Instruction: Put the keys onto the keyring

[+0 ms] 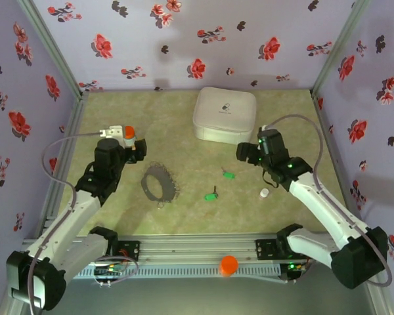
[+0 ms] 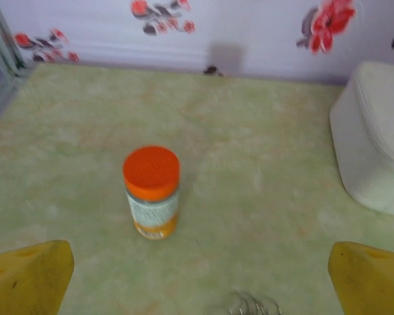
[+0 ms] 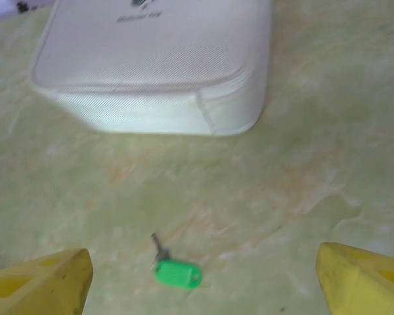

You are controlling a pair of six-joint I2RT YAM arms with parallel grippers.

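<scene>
The keys [image 1: 228,174] lie with shafts pointing farward. The keyring [image 1: 159,182] has its long axis running far-left to near-right. The left gripper [image 2: 198,279] and the right gripper [image 3: 201,282] both gape wide, empty.

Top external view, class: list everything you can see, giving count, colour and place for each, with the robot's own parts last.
keys: two, green heads, lying apart on the table between the keyring and the right arm
keyring: one, dark grey, flat on the table, left of centre
bottle: one, orange cap, upright just beyond the left gripper
case: one, white, far middle of the table
small cap: one, white, on the table beside the right arm
round object: one, orange, on the near rail between the bases
table: one, pale green
walls: lilac with red flowers, on three sides
left gripper: one, yellow fingertips, open, facing the bottle
right gripper: one, open, near the farther key
</scene>
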